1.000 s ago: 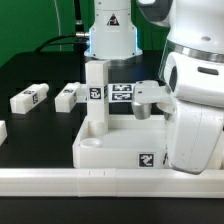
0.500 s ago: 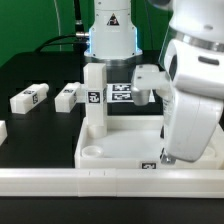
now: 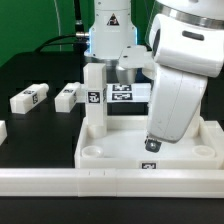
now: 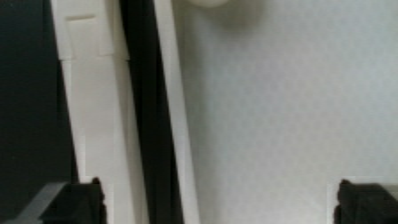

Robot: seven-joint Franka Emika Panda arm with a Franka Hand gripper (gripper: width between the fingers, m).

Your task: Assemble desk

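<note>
Tabletop [image 3: 115, 160]: white tray with a raised rim, round sockets in the front corners and a tag on the front wall. It lies on the black table [image 3: 30, 70], just behind the rail [image 3: 60, 182]. Upright leg [image 3: 95, 98], tagged, stands in the tray's far corner at the exterior view's left. Loose leg [image 3: 30, 99] and second loose leg [image 3: 68, 97] lie flat further left. Marker board [image 3: 122, 93] sits behind. Arm [image 3: 178, 80] hides part of the tray's back right. Pincer [image 3: 151, 143] is low over the tray floor, fingertips [image 4: 80, 200] wide apart, gripping nothing.
</note>
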